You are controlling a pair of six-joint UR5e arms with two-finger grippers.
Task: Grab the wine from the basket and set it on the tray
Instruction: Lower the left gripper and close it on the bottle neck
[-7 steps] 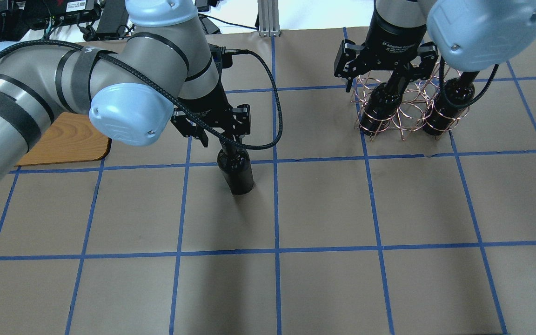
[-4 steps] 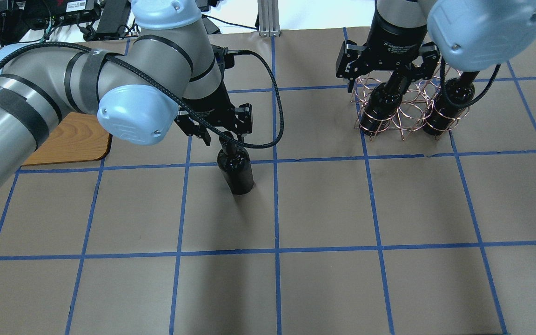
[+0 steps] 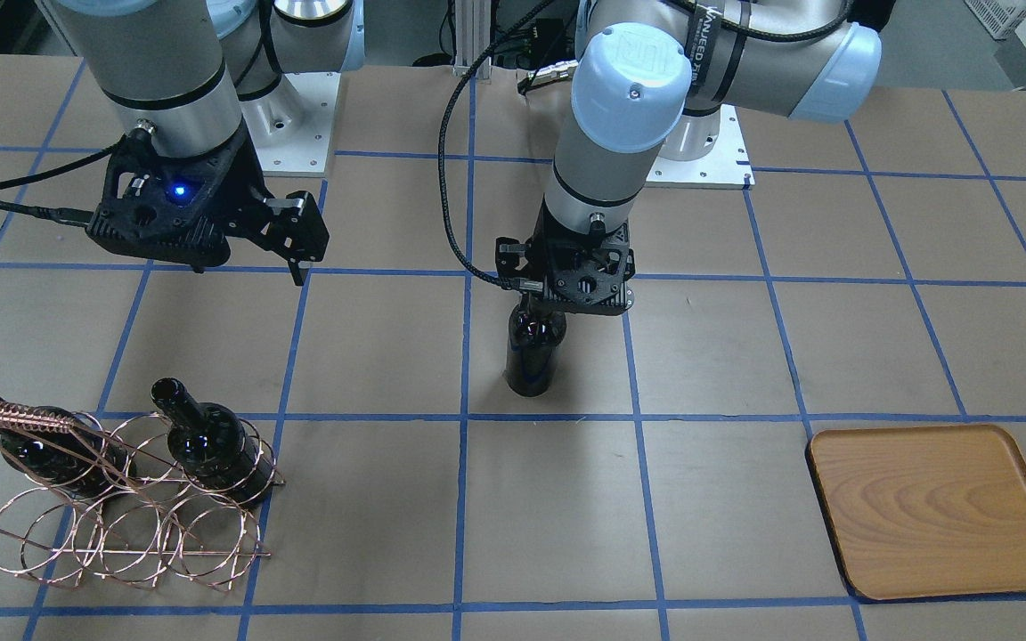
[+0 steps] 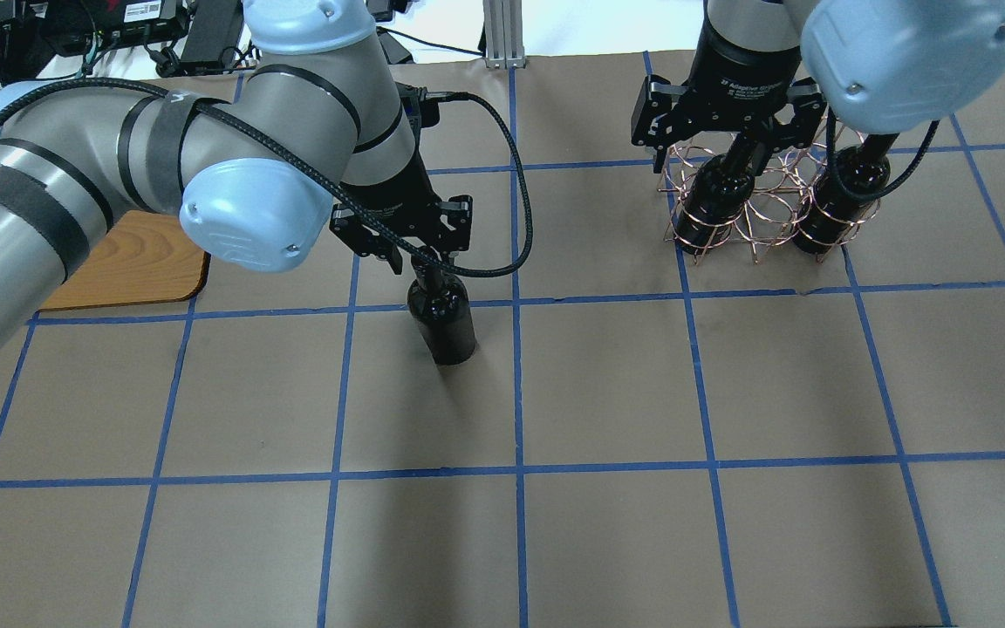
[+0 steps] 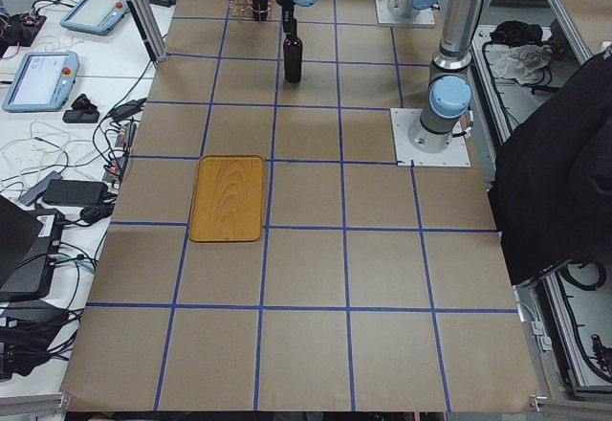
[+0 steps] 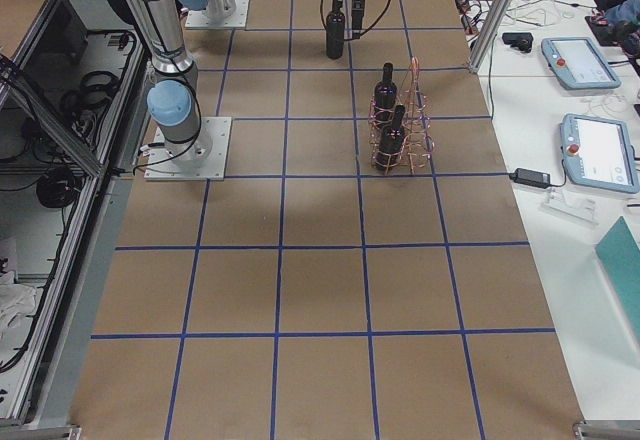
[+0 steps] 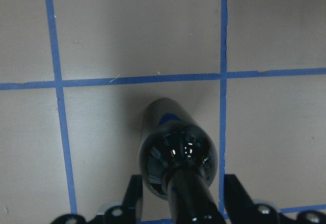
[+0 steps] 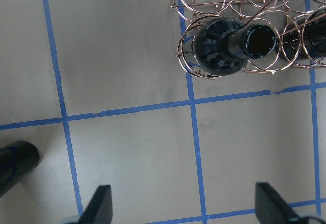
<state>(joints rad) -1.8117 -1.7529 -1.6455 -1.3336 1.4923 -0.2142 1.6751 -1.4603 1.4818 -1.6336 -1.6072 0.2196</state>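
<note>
One black wine bottle (image 4: 443, 318) stands upright on the table's middle, also visible from the front (image 3: 531, 356). My left gripper (image 4: 427, 257) is open, one finger either side of its neck. In the left wrist view a gap shows between each finger (image 7: 135, 196) and the neck. Two more bottles (image 3: 210, 445) (image 3: 50, 454) rest in the copper wire basket (image 3: 121, 525). My right gripper (image 8: 182, 188) hangs open and empty over bare table beside the basket (image 4: 764, 205). The wooden tray (image 3: 932, 507) lies bare, and my left arm partly hides it from overhead (image 4: 127, 262).
Blue tape lines grid the brown table. The basket's coiled handle bar (image 3: 10, 414) rises over its bottles. A black cable (image 4: 511, 174) loops from my left wrist beside the standing bottle. Tablets and cables lie on side benches (image 5: 38, 77).
My left arm has shifted slightly rightward, bringing its open gripper closer about the bottle's neck. The bottle stays put. The right gripper has barely moved.
</note>
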